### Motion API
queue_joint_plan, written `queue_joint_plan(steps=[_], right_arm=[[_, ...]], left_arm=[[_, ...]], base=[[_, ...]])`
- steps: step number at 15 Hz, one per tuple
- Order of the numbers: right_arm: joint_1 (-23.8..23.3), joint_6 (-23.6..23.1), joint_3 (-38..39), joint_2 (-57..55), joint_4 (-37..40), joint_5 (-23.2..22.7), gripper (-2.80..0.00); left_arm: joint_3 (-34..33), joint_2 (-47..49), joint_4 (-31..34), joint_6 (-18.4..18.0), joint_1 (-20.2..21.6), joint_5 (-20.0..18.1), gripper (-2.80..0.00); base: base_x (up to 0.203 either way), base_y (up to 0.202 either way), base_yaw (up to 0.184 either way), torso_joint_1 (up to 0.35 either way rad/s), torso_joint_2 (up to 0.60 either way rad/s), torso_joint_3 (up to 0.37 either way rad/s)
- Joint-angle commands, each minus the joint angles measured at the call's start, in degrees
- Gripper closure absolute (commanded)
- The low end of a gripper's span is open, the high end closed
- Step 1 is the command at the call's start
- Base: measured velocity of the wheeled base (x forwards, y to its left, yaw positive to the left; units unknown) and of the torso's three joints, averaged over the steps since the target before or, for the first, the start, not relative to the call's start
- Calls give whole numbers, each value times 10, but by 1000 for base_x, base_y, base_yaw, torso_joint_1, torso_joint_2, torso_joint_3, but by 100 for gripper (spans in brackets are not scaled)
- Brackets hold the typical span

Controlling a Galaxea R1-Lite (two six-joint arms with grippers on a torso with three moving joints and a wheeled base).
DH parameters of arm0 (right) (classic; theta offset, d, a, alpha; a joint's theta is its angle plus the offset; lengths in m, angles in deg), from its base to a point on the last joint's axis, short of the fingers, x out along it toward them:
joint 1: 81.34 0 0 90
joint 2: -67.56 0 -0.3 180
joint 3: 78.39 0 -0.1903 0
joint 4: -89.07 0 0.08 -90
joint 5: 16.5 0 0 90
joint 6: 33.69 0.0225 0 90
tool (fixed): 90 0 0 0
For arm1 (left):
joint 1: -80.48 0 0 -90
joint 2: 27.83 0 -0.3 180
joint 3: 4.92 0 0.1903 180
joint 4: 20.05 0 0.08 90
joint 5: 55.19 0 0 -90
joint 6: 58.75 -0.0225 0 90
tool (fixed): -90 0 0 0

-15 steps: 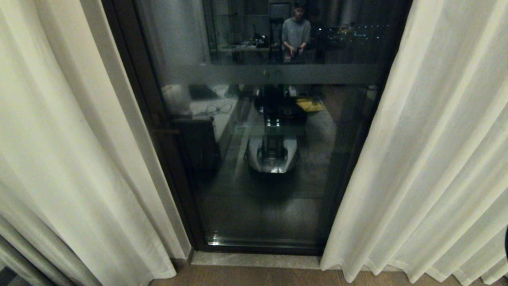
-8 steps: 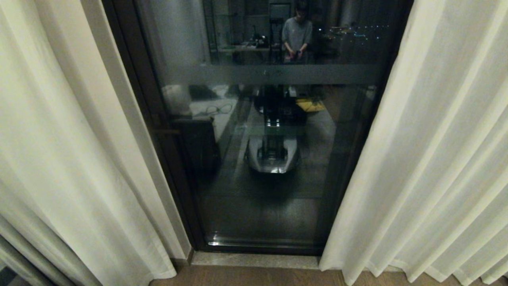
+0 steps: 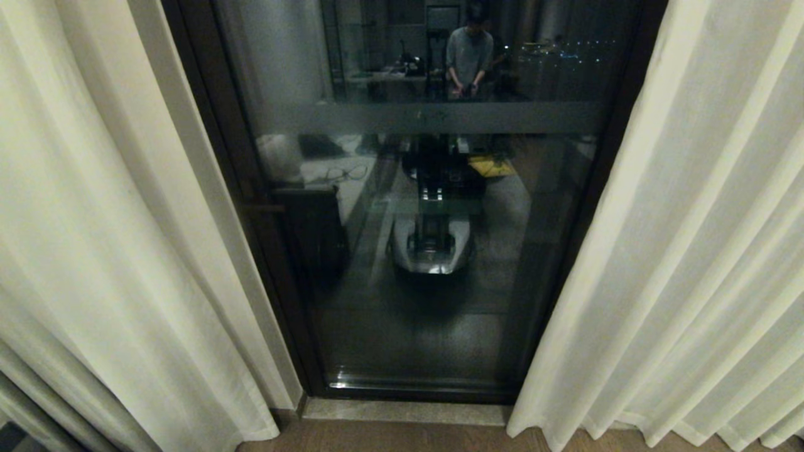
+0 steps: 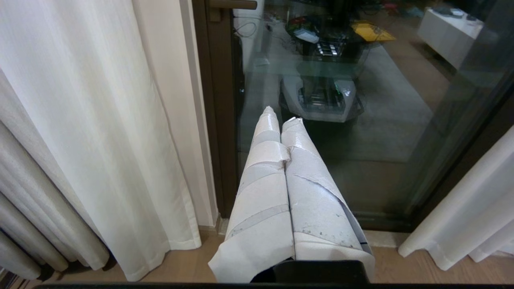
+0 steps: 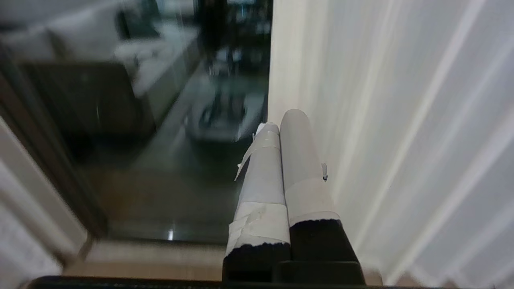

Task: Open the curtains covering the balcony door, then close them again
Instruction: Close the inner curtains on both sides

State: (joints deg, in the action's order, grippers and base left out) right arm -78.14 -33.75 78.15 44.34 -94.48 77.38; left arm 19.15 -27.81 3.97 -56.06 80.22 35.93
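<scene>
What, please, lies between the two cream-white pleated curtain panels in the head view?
The dark-framed glass balcony door, uncovered between the left curtain panel and the right curtain panel.

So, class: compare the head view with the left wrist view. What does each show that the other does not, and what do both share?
Only the head view: a person reflected high in the glass, above the frosted band.

Only the left wrist view: the left gripper, fingers wrapped in white tape and shut on nothing, and the yellow item seen clearly.

Both: the balcony door, uncovered, the curtains drawn to either side, and the robot's reflected base.
</scene>
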Motion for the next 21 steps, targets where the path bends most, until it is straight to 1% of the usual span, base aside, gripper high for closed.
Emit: queue_joint_plan(steps=[1,5,7,10,14,21], right_arm=[[-7,0,1,99,116,1,0],[-26,-1,1,212,212,-4,0],[-30,-2,1,232,237,-4,0],[-30,2,1,232,237,-4,0],[-30,59,1,232,233,-1,0],[-29,59,1,232,233,-1,0]], left_arm=[[0,0,0,0,0,0,0],[0,0,0,0,0,0,0],[0,0,0,0,0,0,0],[0,0,0,0,0,0,0],[0,0,0,0,0,0,0],[0,0,0,0,0,0,0]], base=[[0,0,0,0,0,0],[0,0,0,0,0,0],[0,0,0,0,0,0],[0,0,0,0,0,0],[0,0,0,0,0,0],[0,0,0,0,0,0]])
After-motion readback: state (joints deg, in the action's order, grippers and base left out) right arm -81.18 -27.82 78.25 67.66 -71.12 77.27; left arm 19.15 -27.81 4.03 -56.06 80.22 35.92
